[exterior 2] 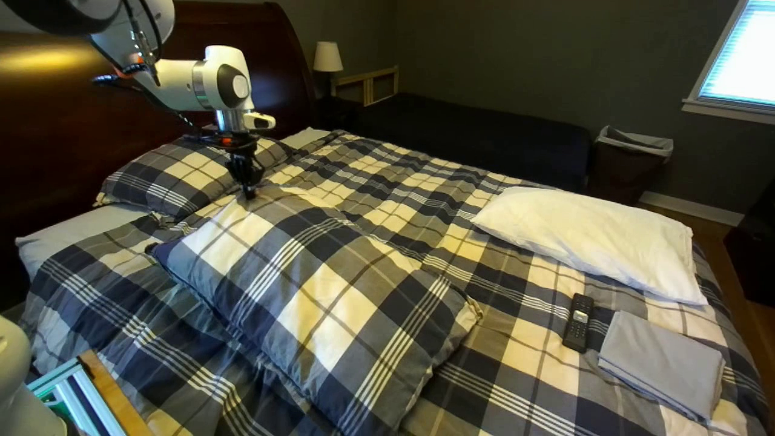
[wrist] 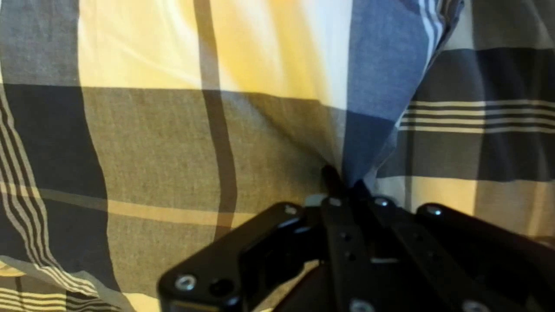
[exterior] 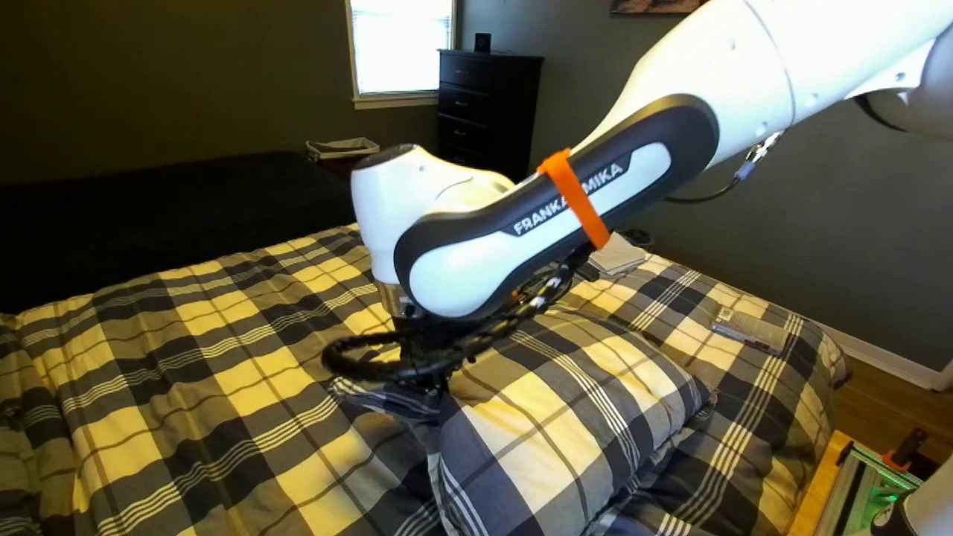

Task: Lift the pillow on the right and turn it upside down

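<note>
The pillow, puffy and plaid in navy, grey and white, lies on the bed in both exterior views. Its edge by my gripper is pulled up to a peak. It fills much of the wrist view, where folds run into the jaws. My gripper points down at that edge. In the wrist view the fingertips are close together, shut on a pinch of the pillow's fabric. In an exterior view the fingers are dark and partly hidden by cables. The pillow's underside is hidden.
A second plaid pillow lies by the wooden headboard, behind my gripper. A white pillow, a black remote and a folded grey cloth lie on the plaid bedspread. A book lies near the bed's edge.
</note>
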{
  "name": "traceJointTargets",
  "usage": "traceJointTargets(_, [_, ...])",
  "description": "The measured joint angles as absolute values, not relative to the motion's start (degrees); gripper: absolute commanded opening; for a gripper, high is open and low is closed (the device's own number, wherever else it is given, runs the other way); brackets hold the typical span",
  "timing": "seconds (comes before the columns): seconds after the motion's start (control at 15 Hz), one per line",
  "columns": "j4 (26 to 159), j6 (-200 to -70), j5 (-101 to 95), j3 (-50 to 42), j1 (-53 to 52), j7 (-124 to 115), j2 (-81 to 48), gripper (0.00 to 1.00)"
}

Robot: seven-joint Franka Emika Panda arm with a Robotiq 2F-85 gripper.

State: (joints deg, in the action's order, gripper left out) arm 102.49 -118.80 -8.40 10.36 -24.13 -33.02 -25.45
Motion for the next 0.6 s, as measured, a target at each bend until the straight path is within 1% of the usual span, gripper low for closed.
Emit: traceJointTargets(0.6, [102.27, -118.71, 4.01, 14.13, -22.90, -27.05, -9.97, 0.01])
